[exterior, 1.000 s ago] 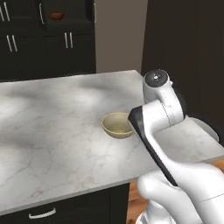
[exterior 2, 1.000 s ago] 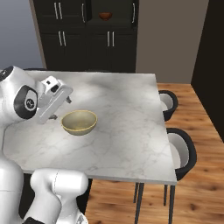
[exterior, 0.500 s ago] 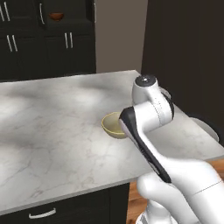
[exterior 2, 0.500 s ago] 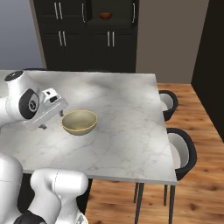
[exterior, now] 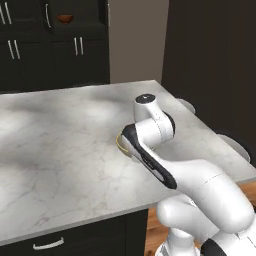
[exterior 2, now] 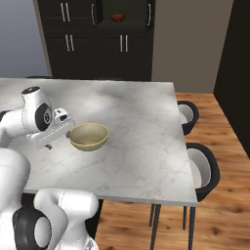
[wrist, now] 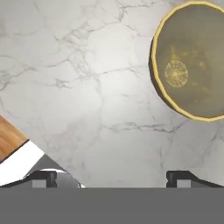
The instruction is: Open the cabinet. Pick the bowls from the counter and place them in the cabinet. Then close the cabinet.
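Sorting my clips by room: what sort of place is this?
Most likely a kitchen: a marble counter holding a cream bowl, black cabinets behind it, and stools at its side.

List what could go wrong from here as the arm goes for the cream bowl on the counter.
1. The claw is open above bare marble, with the cream bowl off to one side; closing here would likely grab nothing.
2. A low sideways approach could push the bowl across the counter.
3. The reddish-brown bowl already occupies the cabinet shelf; crowding may knock it.

White glossy rounded arm (exterior: 200,185); dark joint bands; black-capped joints
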